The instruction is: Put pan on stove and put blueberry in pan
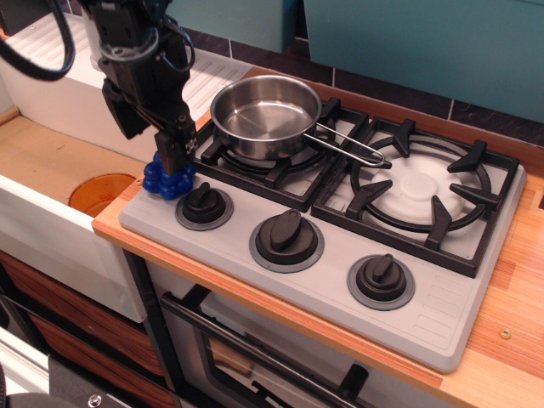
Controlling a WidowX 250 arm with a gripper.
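Observation:
The shiny steel pan sits empty on the left grate of the grey stove, its wire handle pointing right toward the other burner. The blueberry, a cluster of glossy blue balls, lies on the stove's left front corner beside the first knob. My black gripper hangs just above it, open. One fingertip touches or nearly touches the top of the cluster and hides part of it. The other finger is off to the left, higher up.
Three black knobs line the stove's front. The right grate is bare. A white sink with an orange disc at its bottom lies left of the stove, with a grey faucet behind my arm. Wooden counter edges the stove.

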